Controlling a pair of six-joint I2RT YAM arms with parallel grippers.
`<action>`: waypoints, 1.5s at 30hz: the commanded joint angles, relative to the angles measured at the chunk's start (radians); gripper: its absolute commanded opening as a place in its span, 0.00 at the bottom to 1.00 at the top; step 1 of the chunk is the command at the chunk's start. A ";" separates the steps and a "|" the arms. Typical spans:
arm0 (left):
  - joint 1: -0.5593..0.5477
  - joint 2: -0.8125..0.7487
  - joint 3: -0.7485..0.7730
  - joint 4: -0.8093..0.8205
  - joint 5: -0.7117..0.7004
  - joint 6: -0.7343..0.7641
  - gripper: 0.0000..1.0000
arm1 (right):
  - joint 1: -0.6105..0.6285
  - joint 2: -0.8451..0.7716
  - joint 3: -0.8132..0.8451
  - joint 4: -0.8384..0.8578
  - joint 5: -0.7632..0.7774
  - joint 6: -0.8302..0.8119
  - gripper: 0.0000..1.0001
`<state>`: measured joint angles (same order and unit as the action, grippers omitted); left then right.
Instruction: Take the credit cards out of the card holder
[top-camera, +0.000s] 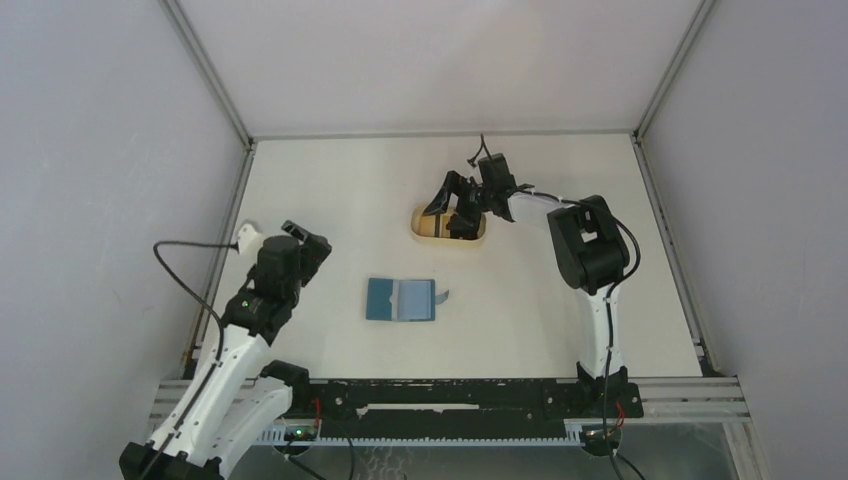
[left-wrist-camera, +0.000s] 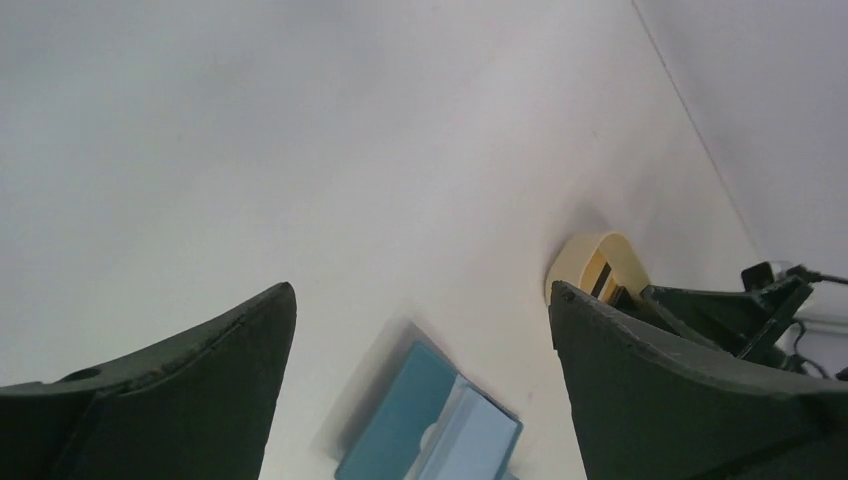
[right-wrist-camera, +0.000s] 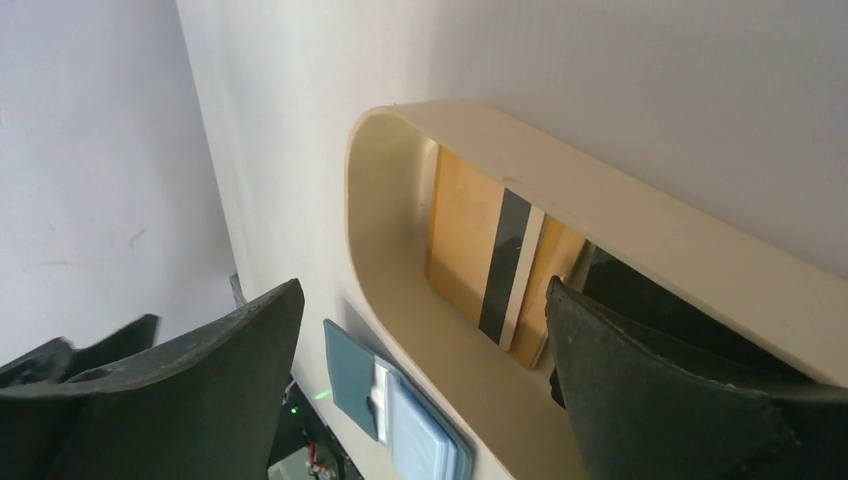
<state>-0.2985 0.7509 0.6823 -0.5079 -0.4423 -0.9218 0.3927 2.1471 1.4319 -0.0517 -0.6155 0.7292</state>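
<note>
The teal card holder (top-camera: 400, 299) lies open on the table, its lighter blue inside up; it also shows in the left wrist view (left-wrist-camera: 430, 425) and the right wrist view (right-wrist-camera: 395, 405). A gold credit card (right-wrist-camera: 470, 235) with a black stripe lies flat in the beige oval tray (right-wrist-camera: 640, 225), with another gold edge beside it. My right gripper (right-wrist-camera: 422, 285) hangs open just over the tray (top-camera: 424, 232), holding nothing; from above it (top-camera: 452, 210) covers the tray's middle. My left gripper (top-camera: 310, 238) stands open and empty to the left of the card holder.
The enclosure's grey walls and metal posts (top-camera: 205, 70) close in the white table on three sides. The tray (left-wrist-camera: 598, 262) and the right gripper's black fingers (left-wrist-camera: 735, 300) appear at the right of the left wrist view. The arms' base rail (top-camera: 450, 395) runs along the near edge.
</note>
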 joint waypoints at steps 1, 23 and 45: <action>0.041 -0.082 -0.156 0.116 0.091 -0.392 1.00 | 0.005 -0.090 0.011 -0.058 0.048 -0.055 1.00; -0.147 0.349 -0.210 0.311 0.383 0.060 0.80 | 0.236 -0.596 -0.373 -0.215 0.408 -0.241 0.73; -0.151 0.325 -0.319 0.394 0.397 0.052 0.79 | 0.323 -0.553 -0.530 -0.138 0.406 -0.150 0.28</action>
<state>-0.4461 1.0916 0.3904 -0.1337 -0.0555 -0.8818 0.7033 1.5764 0.8970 -0.2325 -0.2005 0.5575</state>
